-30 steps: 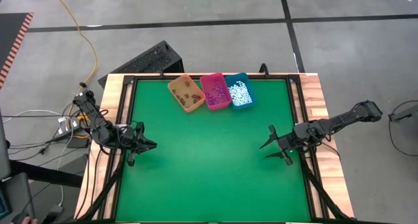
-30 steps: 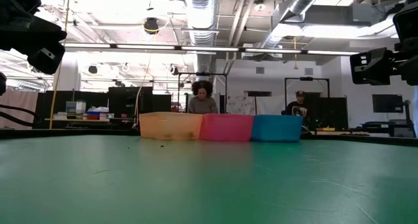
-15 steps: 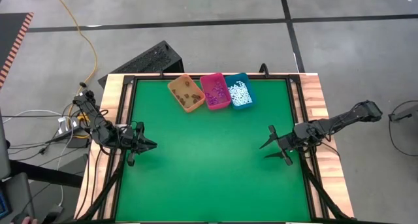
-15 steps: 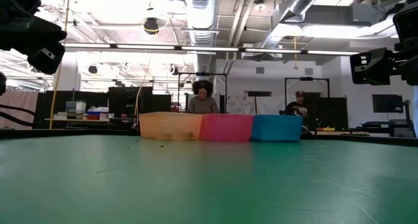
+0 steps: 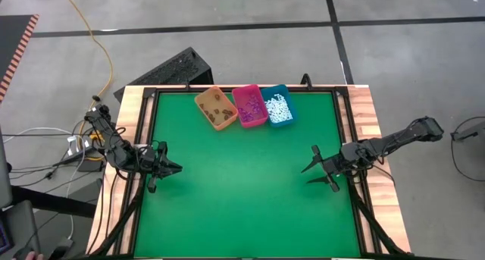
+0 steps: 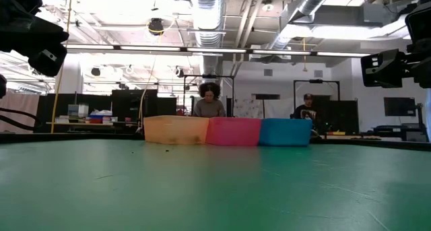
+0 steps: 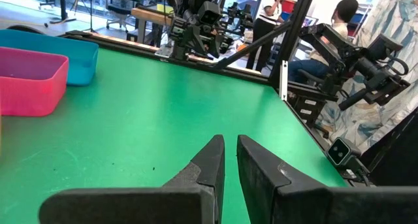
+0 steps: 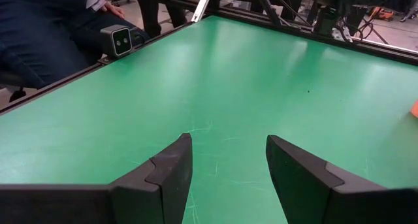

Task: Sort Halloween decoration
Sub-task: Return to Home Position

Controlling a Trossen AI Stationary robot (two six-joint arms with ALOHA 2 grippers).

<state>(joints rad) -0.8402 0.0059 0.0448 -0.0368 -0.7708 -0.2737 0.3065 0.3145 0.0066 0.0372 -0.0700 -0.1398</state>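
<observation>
The Halloween decoration (image 5: 278,108) pieces look tiny, hard and very light, so I think a soft pinch across the middle works best. They lie in the orange bin (image 6: 176,130), pink bin (image 6: 234,132) and teal bin (image 6: 285,132), whose walls could get in my way. My left gripper (image 7: 229,142) is nearly closed and my right gripper (image 8: 228,140) is wide. Both hold nothing and sit far from the bins.

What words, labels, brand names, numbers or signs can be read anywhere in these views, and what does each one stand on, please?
No text can be read in any view.
Orange bin, pink bin, teal bin: plain walls, no print showing.
Green table mat: unmarked.
Grey sensor box at the table edge: no text visible.
Stacked boxes in the room behind: too small to read.
</observation>
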